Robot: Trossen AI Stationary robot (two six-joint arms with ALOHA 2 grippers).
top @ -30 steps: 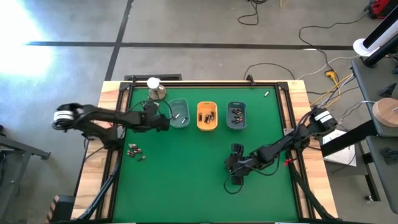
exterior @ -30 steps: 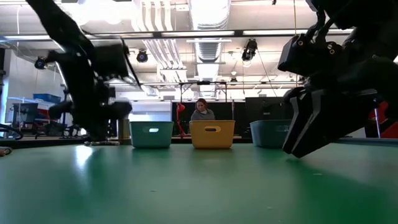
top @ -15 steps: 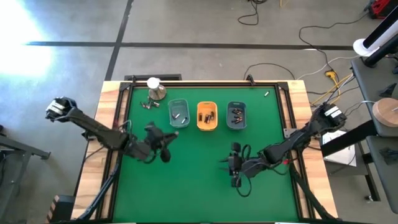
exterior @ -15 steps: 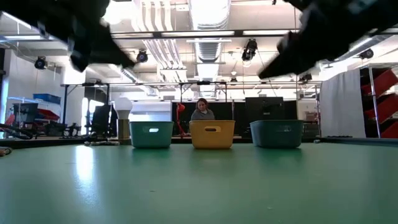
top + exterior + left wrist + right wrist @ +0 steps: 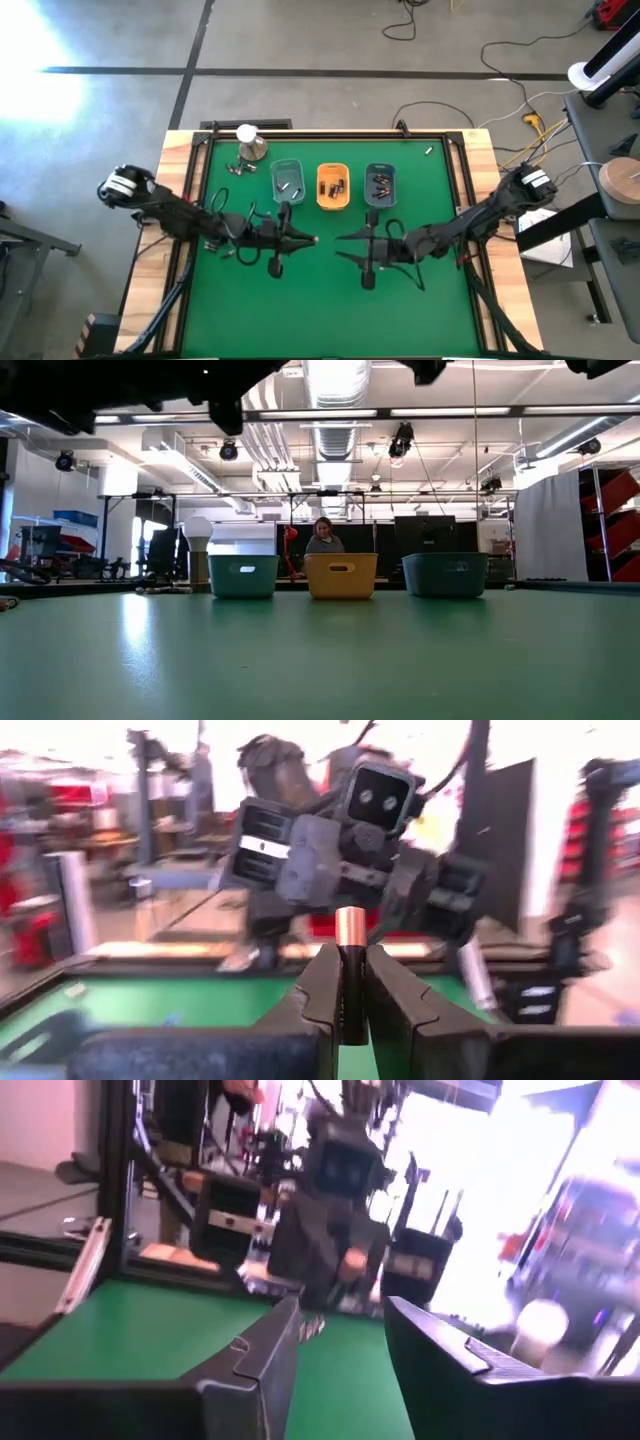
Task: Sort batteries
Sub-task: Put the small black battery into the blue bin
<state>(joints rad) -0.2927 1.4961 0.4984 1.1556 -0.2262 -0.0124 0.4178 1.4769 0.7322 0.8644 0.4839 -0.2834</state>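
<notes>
The left gripper (image 5: 350,1005) is clamped on a copper-topped battery (image 5: 350,942) — probably an AA. Facing it above mid-table, the right gripper (image 5: 340,1350) stands parted and empty — its fingers (image 5: 262,1355) apart.

Grey concrete floor (image 5: 330,90) is showing around the wood-edged table (image 5: 180,150), with a dark line (image 5: 300,72) running across it, cables (image 5: 520,100) trailing over it at right, and glare washing out the far left corner. In the low view, ceiling strip lights (image 5: 450,412) are glowing under white ducts (image 5: 335,385), a person (image 5: 324,538) is sitting at the back, and dark racks (image 5: 425,530) are standing behind. A white partition (image 5: 545,520) is standing at right and a workbench (image 5: 615,215) with a round wooden spool (image 5: 622,180) is sitting beside the table.
</notes>
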